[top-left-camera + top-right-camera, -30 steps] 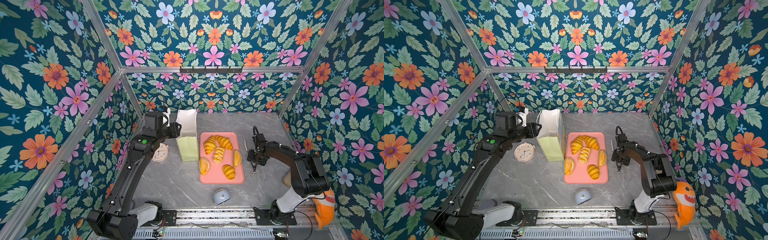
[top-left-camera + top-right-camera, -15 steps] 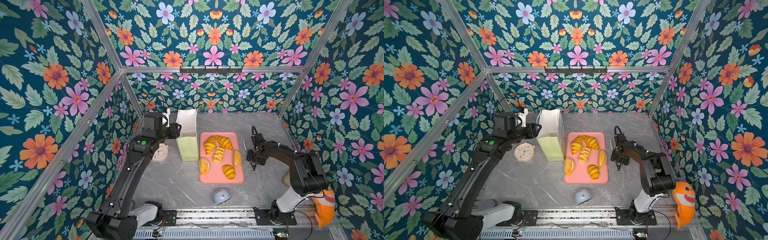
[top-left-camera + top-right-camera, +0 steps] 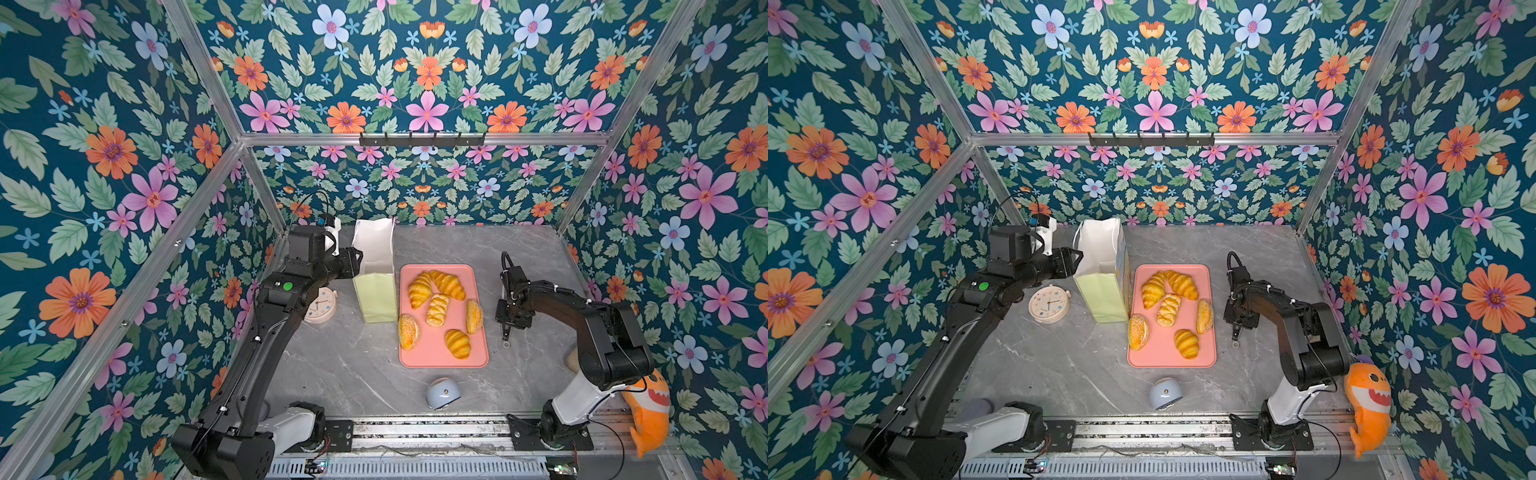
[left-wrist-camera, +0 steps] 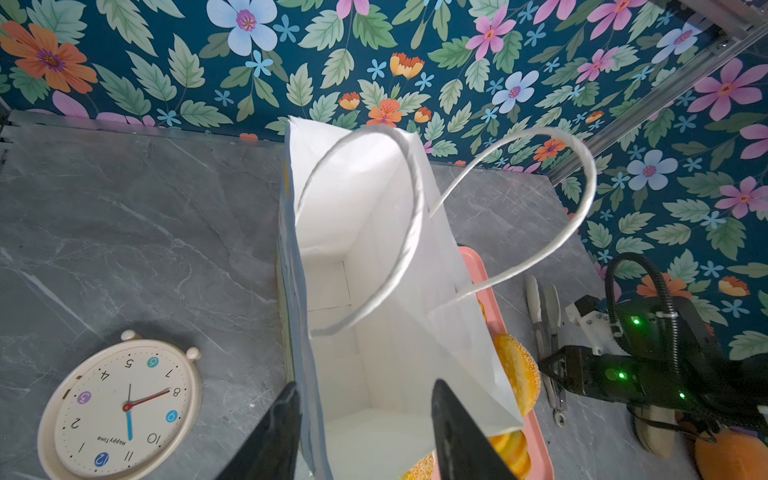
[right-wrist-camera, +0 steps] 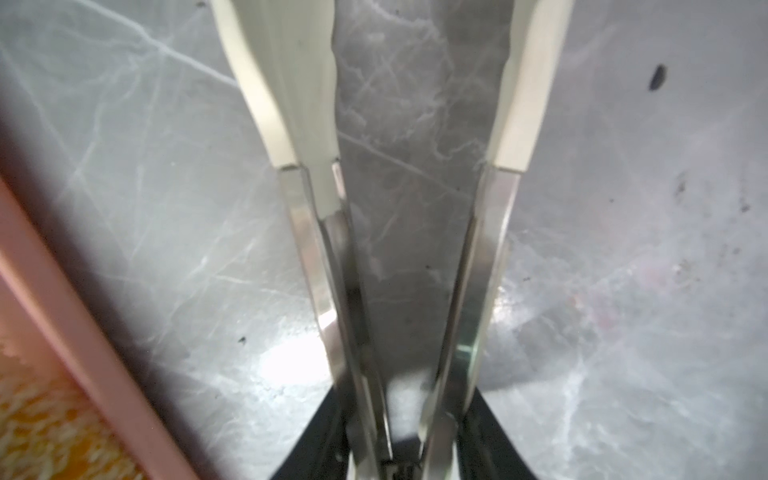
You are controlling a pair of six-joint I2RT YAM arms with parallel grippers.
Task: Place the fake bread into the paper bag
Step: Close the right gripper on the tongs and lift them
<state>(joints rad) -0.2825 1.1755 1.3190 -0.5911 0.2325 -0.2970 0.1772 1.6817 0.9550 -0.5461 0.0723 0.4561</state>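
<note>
Standing upright on the grey marble worktop [image 3: 332,365], centre-left in both top views: tall white paper bag [image 3: 376,291] with pale green side, mouth open. At its rim, the left end effector [image 3: 356,261], fingers spread. Six glossy golden-brown pieces of fake bread [image 3: 437,309]: all on the flat pink rectangular tray [image 3: 432,357], just right of the bag. Right of the tray, the right end effector [image 3: 508,326], pinching cream-tipped steel tongs [image 5: 316,266] lying on the worktop.

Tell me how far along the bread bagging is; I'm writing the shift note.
Done: nothing; all six pieces of fake bread sit on the pink tray, and the paper bag is empty. In hand: left gripper at the bag's mouth, right gripper gripping tongs. Left: bagging all six.
</note>
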